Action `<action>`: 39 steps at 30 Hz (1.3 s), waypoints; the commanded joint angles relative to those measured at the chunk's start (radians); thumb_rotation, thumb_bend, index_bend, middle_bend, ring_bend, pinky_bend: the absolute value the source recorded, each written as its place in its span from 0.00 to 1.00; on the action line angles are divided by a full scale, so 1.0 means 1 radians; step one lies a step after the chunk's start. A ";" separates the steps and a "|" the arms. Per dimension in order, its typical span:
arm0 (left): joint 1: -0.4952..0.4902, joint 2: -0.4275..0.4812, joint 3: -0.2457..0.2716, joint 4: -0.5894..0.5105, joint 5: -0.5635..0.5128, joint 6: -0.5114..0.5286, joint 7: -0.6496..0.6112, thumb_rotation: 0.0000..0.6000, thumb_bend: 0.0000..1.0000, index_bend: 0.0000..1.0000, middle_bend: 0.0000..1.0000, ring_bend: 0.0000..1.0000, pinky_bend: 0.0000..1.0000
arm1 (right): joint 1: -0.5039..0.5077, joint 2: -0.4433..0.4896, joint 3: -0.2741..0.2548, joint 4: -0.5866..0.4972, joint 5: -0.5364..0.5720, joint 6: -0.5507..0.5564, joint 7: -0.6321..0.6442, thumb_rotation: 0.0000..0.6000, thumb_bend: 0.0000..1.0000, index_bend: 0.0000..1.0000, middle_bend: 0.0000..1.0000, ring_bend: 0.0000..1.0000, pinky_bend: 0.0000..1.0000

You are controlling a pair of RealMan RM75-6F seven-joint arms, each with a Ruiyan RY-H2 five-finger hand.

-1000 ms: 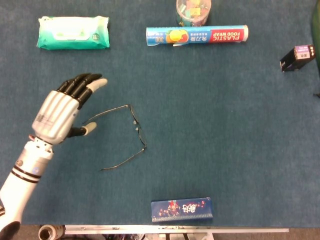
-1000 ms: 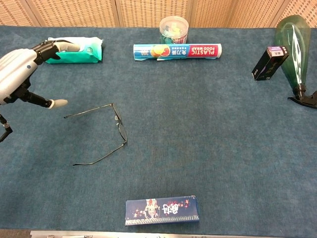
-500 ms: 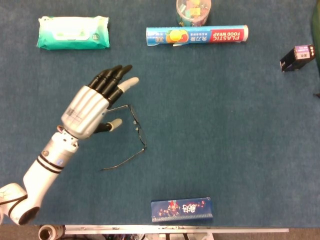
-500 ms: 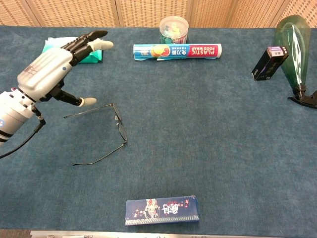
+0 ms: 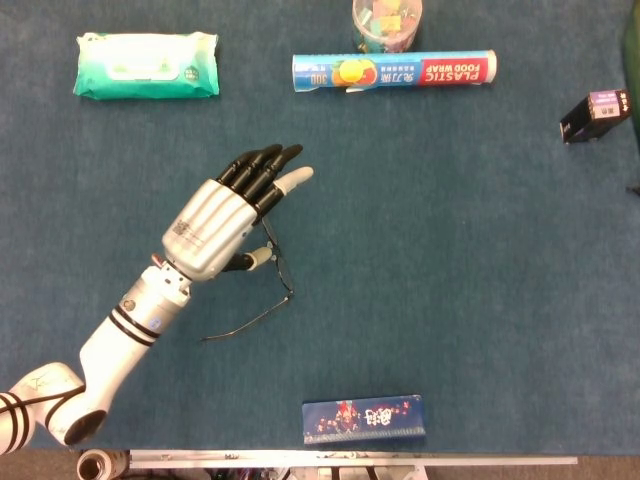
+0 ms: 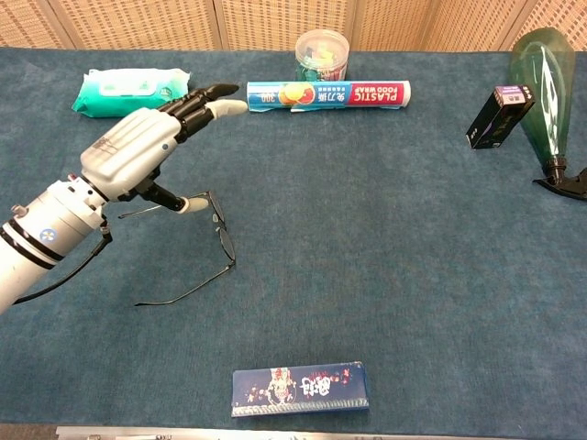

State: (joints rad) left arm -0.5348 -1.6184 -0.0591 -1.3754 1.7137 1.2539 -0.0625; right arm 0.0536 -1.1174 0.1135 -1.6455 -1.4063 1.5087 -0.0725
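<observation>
Hovering over the blue table point(image 5: 450, 250) in the head view, the left hand point(image 5: 225, 220) is reaching out flat with its fingers point(image 5: 262, 170) stretched forward side by side and the thumb set apart below, holding nothing. It is covering the upper arm of the wire-framed glasses point(image 5: 278, 268), which are lying unfolded on the cloth with the front frame just right of the thumb and the lower arm trailing toward the near left. A green wipes pack point(image 5: 147, 64) is lying far left, a food wrap box point(image 5: 394, 71) is sitting before a clear jar point(image 5: 386, 22), and a blue carton point(image 5: 364, 418) is lying at the near edge. Looking from the chest view, the left hand point(image 6: 138, 156) is hanging above the glasses point(image 6: 223, 243), thumb tip near the frame's top; whether it is touching is unclear. A small dark box point(image 6: 498, 115) is standing beside a green spray bottle point(image 6: 546, 69) at the far right.
</observation>
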 commanded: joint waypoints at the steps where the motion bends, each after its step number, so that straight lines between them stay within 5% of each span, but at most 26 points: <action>1: -0.009 -0.009 -0.001 0.002 -0.007 -0.008 0.004 1.00 0.00 0.09 0.00 0.00 0.11 | 0.000 0.001 0.001 -0.001 -0.001 0.002 0.001 1.00 0.04 0.15 0.18 0.21 0.45; 39: -0.020 -0.112 0.043 -0.079 -0.155 -0.128 0.226 1.00 0.00 0.06 0.00 0.00 0.12 | -0.013 0.010 0.004 -0.007 -0.010 0.019 0.019 1.00 0.04 0.15 0.19 0.21 0.45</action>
State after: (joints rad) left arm -0.5550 -1.7254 -0.0123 -1.4582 1.5690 1.1340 0.1560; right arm 0.0412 -1.1076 0.1176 -1.6530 -1.4165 1.5275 -0.0540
